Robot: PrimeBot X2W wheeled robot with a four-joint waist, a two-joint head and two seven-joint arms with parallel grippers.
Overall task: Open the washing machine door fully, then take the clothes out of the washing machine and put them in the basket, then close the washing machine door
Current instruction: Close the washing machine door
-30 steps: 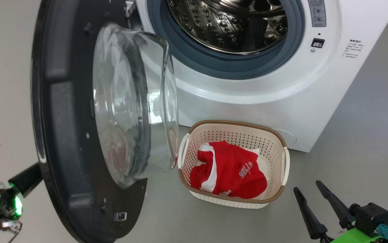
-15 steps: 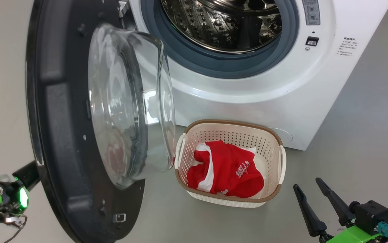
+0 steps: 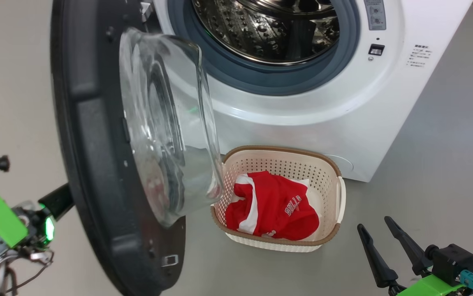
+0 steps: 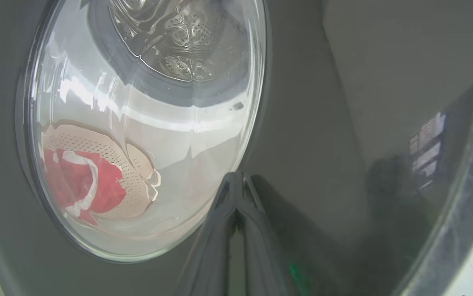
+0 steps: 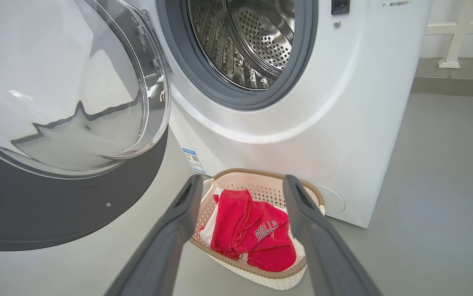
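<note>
Grey floor (image 3: 446, 164), white washing machine (image 3: 302, 123) standing on it. The washing machine door (image 3: 92, 164) is swung out to the left and stands partway open, glass bowl facing the machine. Steel drum (image 3: 269, 28) is bare behind the grey gasket (image 3: 261, 78). A blue sticker (image 5: 193, 159) is low on the front panel.

The basket (image 3: 286, 150) sits on the floor just in front of the machine, near the door's lower edge. The clothes (image 3: 273, 205), red with white trim and lettering, lie bunched inside it.

Left gripper (image 4: 237, 181) is behind the door on its outer side, fingers pressed together with nothing between them. Their tips are against the glossy black rim, just beside the window; basket and clothes show through the glass.

Right gripper (image 3: 374, 226) hangs low at the right, well apart from the basket. Its fingers are spread and empty, pointing toward the machine.
</note>
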